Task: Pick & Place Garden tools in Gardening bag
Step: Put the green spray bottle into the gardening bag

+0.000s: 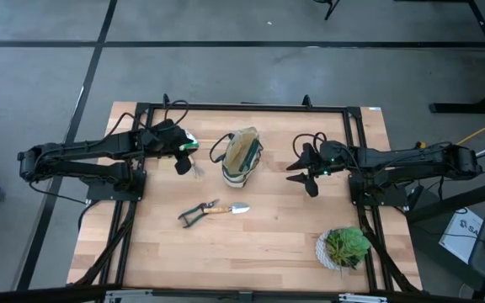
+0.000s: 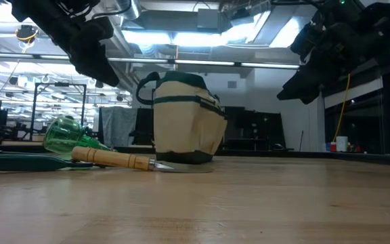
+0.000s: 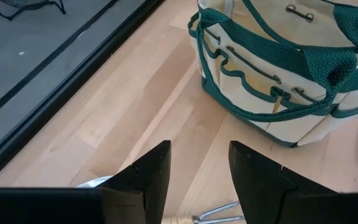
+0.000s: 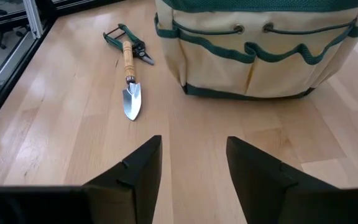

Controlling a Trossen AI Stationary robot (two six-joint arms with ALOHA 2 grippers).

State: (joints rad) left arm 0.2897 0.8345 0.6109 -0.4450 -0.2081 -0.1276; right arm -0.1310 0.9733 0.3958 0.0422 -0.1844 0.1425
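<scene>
We see a pale wooden table framed by black rails, on a grey floor crossed by dark lines; the low view looks past it into a large hall with bright ceiling lights, racks and desks.

We take the gardening bag as our landmark. It stands upright near the table's middle, cream with dark green trim and loop handles, and no tools show inside its mouth. On the near side of the bag lie the trowel, silver blade and wooden handle, and the pruning shears, touching end to end. Left of the bag lies a bright green item beside a small fork.

The left gripper hovers left of the bag above the table, its fingers apart and holding nothing. The right gripper hovers right of the bag, fingers apart too, empty.

A potted plant sits well right of the bag, near the front edge. Bare wood lies open between the bag and each gripper, and across the front left of the table.
</scene>
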